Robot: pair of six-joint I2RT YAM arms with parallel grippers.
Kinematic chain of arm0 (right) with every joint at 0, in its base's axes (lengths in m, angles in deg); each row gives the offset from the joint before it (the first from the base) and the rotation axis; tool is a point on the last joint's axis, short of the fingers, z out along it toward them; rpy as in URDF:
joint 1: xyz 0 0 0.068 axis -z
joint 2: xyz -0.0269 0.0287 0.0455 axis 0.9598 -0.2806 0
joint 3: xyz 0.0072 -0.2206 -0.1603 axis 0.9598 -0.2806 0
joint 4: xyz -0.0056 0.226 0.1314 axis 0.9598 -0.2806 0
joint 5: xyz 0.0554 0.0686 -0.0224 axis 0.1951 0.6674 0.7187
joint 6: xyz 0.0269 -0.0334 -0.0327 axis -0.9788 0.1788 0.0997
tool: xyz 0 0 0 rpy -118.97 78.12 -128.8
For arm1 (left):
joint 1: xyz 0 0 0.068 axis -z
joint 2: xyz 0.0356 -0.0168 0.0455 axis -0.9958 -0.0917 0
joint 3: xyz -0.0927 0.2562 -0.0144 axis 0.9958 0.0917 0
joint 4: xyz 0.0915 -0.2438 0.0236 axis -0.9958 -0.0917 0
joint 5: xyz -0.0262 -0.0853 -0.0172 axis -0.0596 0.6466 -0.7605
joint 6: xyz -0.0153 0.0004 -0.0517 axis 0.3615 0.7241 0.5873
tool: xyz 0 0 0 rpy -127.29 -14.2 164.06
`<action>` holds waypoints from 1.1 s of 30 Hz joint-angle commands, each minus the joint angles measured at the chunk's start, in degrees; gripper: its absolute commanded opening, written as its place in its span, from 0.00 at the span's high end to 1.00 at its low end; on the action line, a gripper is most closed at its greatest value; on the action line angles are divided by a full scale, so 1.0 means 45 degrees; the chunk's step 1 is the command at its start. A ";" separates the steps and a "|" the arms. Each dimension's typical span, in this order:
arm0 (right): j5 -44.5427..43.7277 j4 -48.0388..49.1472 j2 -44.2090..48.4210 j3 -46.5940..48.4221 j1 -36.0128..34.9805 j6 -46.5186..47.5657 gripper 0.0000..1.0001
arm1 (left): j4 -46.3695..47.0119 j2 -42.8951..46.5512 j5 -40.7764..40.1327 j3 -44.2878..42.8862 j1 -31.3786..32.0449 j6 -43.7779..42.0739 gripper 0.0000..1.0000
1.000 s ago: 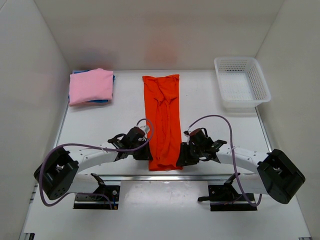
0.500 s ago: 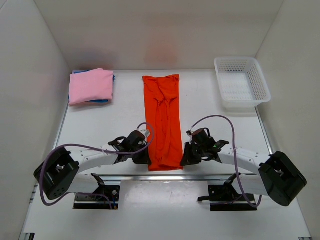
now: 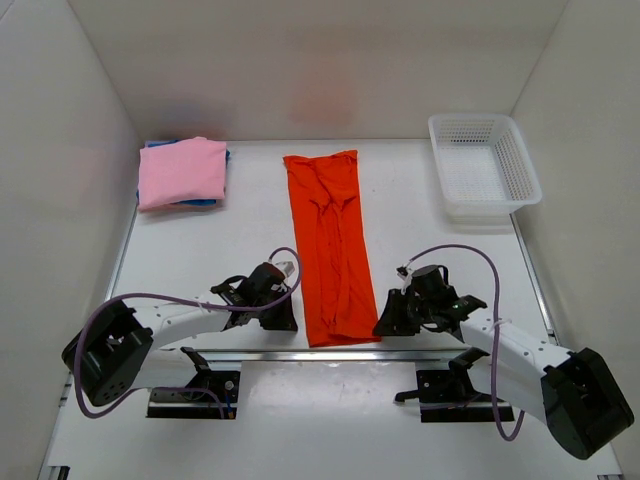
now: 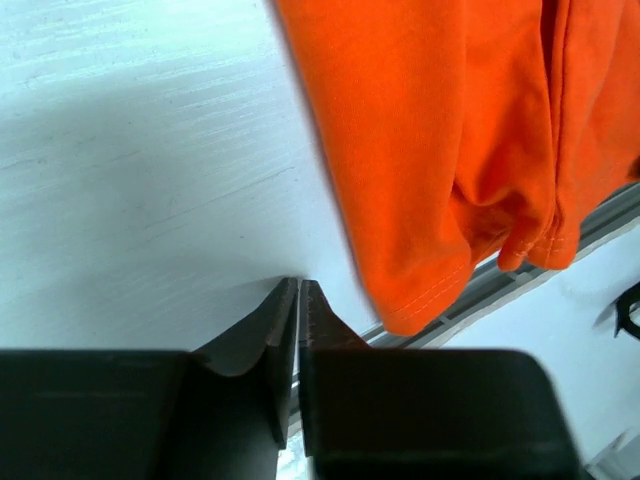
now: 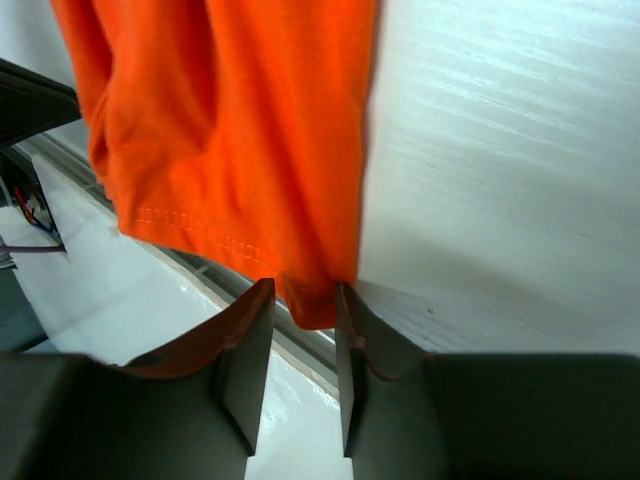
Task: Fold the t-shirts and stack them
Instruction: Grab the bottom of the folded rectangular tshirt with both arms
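The orange-red t-shirt point(image 3: 330, 240) lies as a long narrow strip down the middle of the table, its near end slanting right. The pink t-shirt point(image 3: 182, 172) lies folded on the blue t-shirt point(image 3: 212, 200) at the far left. My left gripper point(image 3: 283, 318) is shut and empty on the table, just left of the strip's near corner; in the left wrist view the gripper point(image 4: 298, 284) sits apart from the cloth point(image 4: 440, 150). My right gripper point(image 3: 388, 322) is at the near right corner; in the right wrist view the gripper point(image 5: 305, 292) is partly open around that corner point(image 5: 315, 300).
A white mesh basket point(image 3: 485, 190) stands at the far right. A metal rail point(image 3: 330, 354) runs along the table's near edge under the strip's end. White walls close in the left, right and back.
My right gripper moved right, and the strip's near end shifted right with it. My left gripper stayed near the left corner, now apart from the cloth.
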 commanded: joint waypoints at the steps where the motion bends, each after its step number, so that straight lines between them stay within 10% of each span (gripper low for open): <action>1: 0.0314 -0.0260 0.0789 0.0119 0.0158 0.0155 0.71 | -0.0213 0.0643 0.0088 -0.0067 0.0162 0.0185 0.79; 22: 0.0195 -0.0046 0.0010 -0.0054 -0.0349 -0.0490 0.63 | 0.1953 -0.0683 0.0362 0.0088 0.2077 0.2216 0.61; 26: 0.0428 0.0247 -0.0106 -0.0230 -0.0427 -0.0471 0.98 | 0.2461 -0.1053 0.0381 0.0323 0.2370 0.2550 0.95; 33: 0.1052 -0.0492 -0.0049 0.0062 -0.0700 -0.0159 1.00 | 0.1235 -0.0256 0.0205 0.0381 0.2136 0.2121 1.00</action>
